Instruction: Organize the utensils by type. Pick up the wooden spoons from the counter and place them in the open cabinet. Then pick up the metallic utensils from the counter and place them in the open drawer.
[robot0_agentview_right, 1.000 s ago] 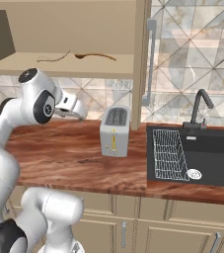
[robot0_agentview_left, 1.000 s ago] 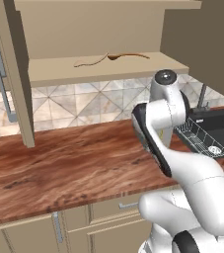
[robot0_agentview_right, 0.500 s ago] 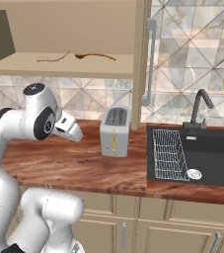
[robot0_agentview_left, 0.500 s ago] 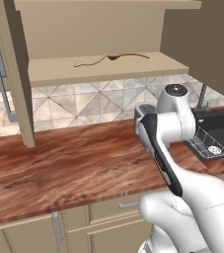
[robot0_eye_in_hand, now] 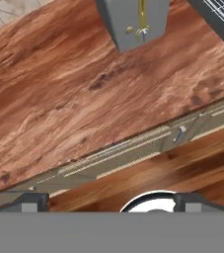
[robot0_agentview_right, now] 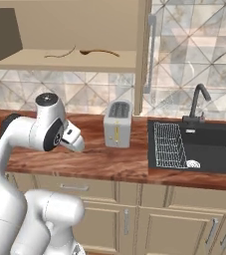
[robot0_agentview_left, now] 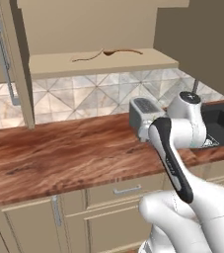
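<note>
Reddish bench (robot0_agentview_left: 59, 158) runs under the open cabinet (robot0_agentview_left: 98, 64), whose shelf holds two thin brown wooden spoons (robot0_agentview_right: 99, 51) at twelve o'clock. Fingers (robot0_eye_in_hand: 108, 200) spread wide, empty, above the bench edge, toaster (robot0_agentview_right: 117, 123) just beyond.

The robot arm (robot0_agentview_left: 177, 148) is covering part of the toaster (robot0_agentview_left: 142, 114) and the bench (robot0_agentview_left: 59, 158) behind it in the left base view. On the cabinet shelf (robot0_agentview_right: 64, 63), two thin brown items (robot0_agentview_right: 79, 52) are showing too small to identify. The hand view's top edge is cutting off the toaster.
</note>
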Robot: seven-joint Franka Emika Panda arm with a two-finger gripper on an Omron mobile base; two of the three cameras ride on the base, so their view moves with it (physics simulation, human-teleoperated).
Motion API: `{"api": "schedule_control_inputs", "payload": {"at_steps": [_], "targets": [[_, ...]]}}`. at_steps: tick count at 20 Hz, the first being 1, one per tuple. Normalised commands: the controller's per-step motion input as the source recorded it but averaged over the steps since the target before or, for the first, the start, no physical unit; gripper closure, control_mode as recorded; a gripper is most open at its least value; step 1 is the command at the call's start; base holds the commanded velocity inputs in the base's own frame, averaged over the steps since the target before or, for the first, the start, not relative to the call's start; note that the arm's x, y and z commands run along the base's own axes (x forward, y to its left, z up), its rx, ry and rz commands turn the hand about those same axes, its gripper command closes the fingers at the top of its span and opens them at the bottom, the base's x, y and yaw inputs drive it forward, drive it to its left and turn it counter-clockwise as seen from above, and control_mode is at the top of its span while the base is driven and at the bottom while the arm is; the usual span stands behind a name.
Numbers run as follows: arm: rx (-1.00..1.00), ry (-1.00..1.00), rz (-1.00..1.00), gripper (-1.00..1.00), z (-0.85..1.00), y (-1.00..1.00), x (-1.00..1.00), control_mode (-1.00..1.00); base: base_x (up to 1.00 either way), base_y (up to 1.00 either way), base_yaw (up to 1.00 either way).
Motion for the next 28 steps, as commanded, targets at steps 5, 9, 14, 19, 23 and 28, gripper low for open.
{"api": "schedule_control_inputs", "payload": {"at_steps": [5,9,14,19,23,28], "targets": [[0.0,0.0,0.0,-1.0,0.0,0.0,0.0,1.0,-0.98,-0.28,-0.09],[0.0,0.0,0.0,-1.0,0.0,0.0,0.0,1.0,-0.5,-0.13,-0.75],[0.0,0.0,0.0,-1.0,0.0,0.0,0.0,1.0,-0.09,0.01,-1.0],[0.0,0.0,0.0,-1.0,0.0,0.0,0.0,1.0,0.0,0.04,-1.0],[0.0,0.0,0.0,-1.0,0.0,0.0,0.0,1.0,0.0,0.05,-1.0],[0.0,0.0,0.0,-1.0,0.0,0.0,0.0,1.0,0.0,0.04,-1.0]]}}
